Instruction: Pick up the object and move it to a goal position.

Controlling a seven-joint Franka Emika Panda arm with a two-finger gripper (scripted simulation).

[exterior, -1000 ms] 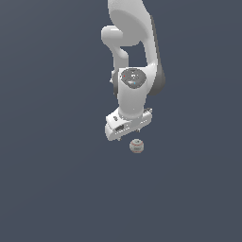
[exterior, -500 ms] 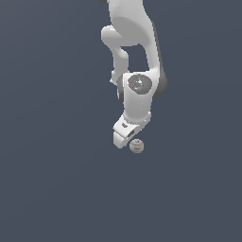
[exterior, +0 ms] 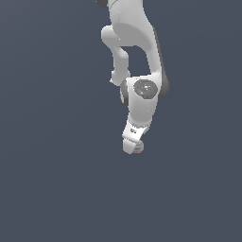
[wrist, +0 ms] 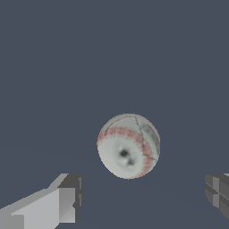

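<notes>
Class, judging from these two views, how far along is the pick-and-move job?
Done: the end effector is lowered over the ball. In hand: the wrist view shows its fingers open and apart from the ball, which the exterior view mostly hides. Left: closing, lifting and carrying to the goal, which isn't visible.

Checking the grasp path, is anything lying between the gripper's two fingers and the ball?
Nothing: in the wrist view the ball sits on bare grey floor, with open space to each of the gripper's fingers.
</notes>
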